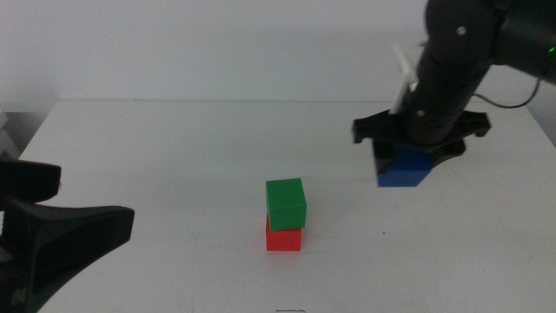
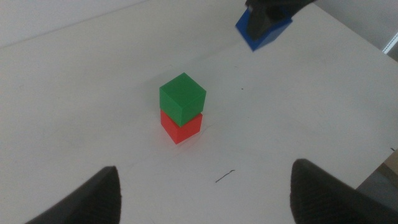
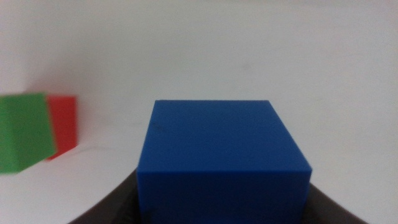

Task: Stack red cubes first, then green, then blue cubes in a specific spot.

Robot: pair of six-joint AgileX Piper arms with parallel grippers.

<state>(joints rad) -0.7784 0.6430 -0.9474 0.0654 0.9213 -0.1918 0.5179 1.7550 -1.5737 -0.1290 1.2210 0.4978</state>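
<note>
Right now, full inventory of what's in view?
red cube: one, red, on the white table near centre, bottom of the stack.
green cube: one, green, on top of the red cube, slightly twisted from it.
blue cube: one, blue, held above the table, to the right of the stack.
table: one, white.
right tool: one, dark, shut on the blue cube, off the table.
left tool: one, dark, open, waiting at the table's left side.

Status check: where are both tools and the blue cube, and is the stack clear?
Right tool shut on blue cube, held above the table. Left tool open, waiting near edge. Green cube sits on red cube; top clear.
</note>
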